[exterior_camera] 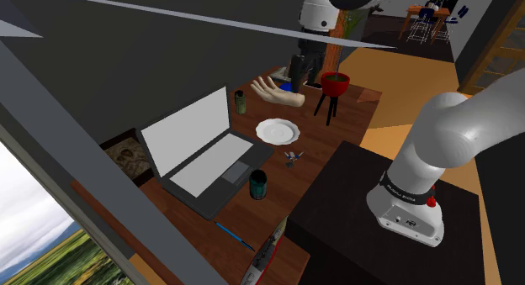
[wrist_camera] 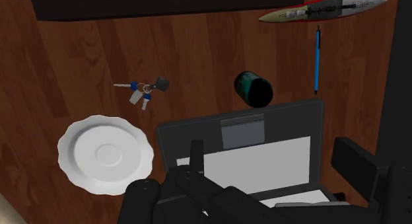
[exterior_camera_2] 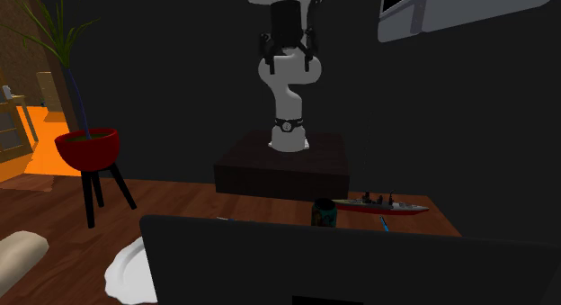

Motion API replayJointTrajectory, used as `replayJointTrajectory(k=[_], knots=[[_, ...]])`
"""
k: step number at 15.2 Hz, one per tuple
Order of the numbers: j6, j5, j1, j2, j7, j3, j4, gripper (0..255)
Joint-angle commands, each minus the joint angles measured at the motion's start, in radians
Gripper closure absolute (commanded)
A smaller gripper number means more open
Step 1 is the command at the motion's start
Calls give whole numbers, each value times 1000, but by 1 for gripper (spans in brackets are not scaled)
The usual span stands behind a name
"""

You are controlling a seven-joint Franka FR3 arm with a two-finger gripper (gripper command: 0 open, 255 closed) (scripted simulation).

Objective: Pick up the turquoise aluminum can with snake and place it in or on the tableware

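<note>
The dark turquoise can (exterior_camera: pixel 257 185) stands upright on the wooden table, just off the middle of the laptop's front edge on the stand's side. It also shows as the can (wrist_camera: pixel 253 88) and the can (exterior_camera_2: pixel 324 213). A white scalloped plate (exterior_camera: pixel 278 131) lies flat beyond the keys; it is the plate (wrist_camera: pixel 105 153) and the plate (exterior_camera_2: pixel 126 267). My gripper (exterior_camera_2: pixel 288 56) hangs high above the table with its fingers apart and nothing between them. In the wrist view the gripper (wrist_camera: pixel 274 162) looks down over the laptop, well away from the can.
An open laptop (exterior_camera: pixel 202 153) takes up the table's middle. Keys (wrist_camera: pixel 142 90) lie between plate and can. A blue pen (wrist_camera: pixel 317 61) and a model ship (wrist_camera: pixel 323 9) sit near the can. A hand model (exterior_camera: pixel 278 92) and a red bowl on legs (exterior_camera: pixel 335 83) stand farther off.
</note>
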State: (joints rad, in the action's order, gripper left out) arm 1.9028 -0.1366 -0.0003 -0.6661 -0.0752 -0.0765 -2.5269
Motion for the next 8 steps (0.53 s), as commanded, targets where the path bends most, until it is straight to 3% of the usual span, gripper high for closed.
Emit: replayJointTrajectory(k=[1, 8], knots=[[69, -10, 8, 29, -21, -25, -40, 0], [324, -31, 26, 220, -94, -110, -110, 0]])
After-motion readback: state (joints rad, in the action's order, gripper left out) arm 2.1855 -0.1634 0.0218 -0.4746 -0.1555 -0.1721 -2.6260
